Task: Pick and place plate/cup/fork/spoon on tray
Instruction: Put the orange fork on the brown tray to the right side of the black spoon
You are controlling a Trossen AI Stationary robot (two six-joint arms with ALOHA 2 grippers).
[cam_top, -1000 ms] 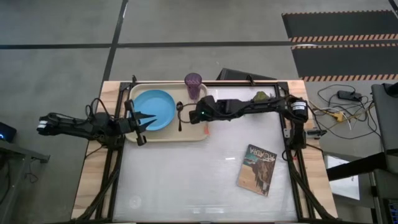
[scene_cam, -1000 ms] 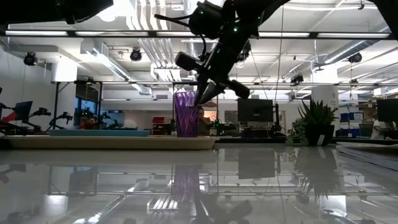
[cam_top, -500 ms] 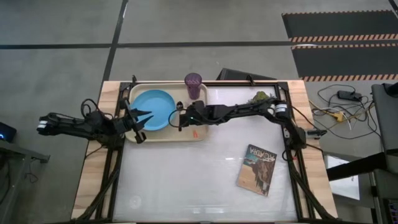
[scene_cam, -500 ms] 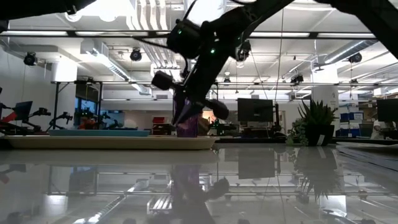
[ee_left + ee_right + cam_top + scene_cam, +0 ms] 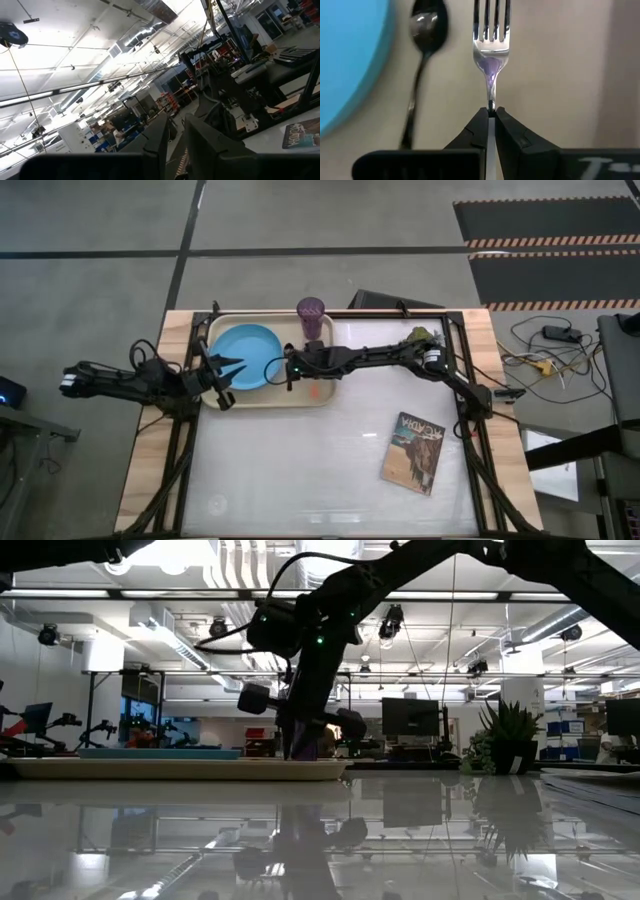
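The cream tray (image 5: 270,399) sits at the table's far left. On it lie the light-blue plate (image 5: 245,358) and, right of the plate, the dark spoon (image 5: 422,60). The purple cup (image 5: 310,315) stands at the tray's far rim. My right gripper (image 5: 491,114) is low over the tray, just right of the spoon, shut on the fork (image 5: 492,50). It also shows in the high view (image 5: 300,371). My left gripper (image 5: 240,369) waits open at the plate's left side, touching nothing. My right gripper pinches the fork's thin neck (image 5: 491,97), just behind the tines, between its two fingertips. The fingers come from above, slanting down. The tines point toward the far edge, parallel to the spoon, and the orange handle end (image 5: 313,389) sticks out toward the near edge. Whether the fork rests on the tray, I cannot tell.
A book with a picture cover (image 5: 412,452) lies at the right near side. A small potted plant (image 5: 418,335) stands at the far right. The white tabletop (image 5: 300,470) takes up the middle and near part.
My right gripper has gone toward the table's left edge and down with the fork, from the tray's right end to a spot low over the tray beside the spoon. It has stayed shut on the fork.
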